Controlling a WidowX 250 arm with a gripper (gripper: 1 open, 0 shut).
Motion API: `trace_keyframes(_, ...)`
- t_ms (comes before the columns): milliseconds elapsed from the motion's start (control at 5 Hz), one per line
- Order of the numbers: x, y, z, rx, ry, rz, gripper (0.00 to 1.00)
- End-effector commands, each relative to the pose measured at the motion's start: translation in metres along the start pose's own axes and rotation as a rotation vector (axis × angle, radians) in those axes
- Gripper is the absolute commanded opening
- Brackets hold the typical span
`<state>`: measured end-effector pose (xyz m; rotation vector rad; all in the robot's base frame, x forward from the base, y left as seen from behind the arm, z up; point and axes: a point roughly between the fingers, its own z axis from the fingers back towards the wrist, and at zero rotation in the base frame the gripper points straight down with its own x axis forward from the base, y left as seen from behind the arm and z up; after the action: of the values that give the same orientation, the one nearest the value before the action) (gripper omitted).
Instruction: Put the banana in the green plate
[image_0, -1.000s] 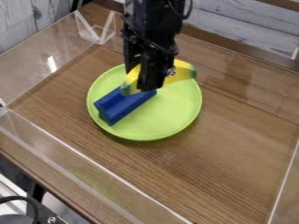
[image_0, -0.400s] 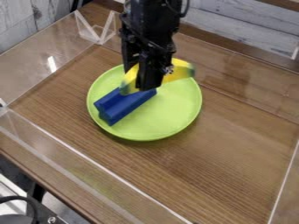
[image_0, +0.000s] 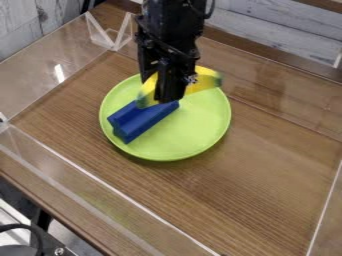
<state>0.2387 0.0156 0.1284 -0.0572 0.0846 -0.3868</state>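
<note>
Evidently, the pincer (image_0: 170, 88) is closed on the yellow banana (image_0: 199, 82) above the green plate (image_0: 201, 125).

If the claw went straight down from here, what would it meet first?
Probably the green plate or the blue block lying on it; depth is unclear from this one view.

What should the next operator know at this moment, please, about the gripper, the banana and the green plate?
Gripper: shut on the banana, over the green plate.
Banana: in the jaws, sticking out to both sides; whether it touches the plate or the blue block I cannot tell.
Green plate: on the wooden table, with the blue block lying in it.
Done: banana grasped and brought over the plate.
Left: release it in the plate, then back the arm away.
</note>
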Motion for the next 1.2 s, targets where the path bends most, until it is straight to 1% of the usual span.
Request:
trace_keyframes(0,0.0,0.002,0.014,0.02,-0.053,0.008,0.0)
trace_keyframes(1000,0.0,0.003,0.026,0.011,-0.085,0.027,0.0)
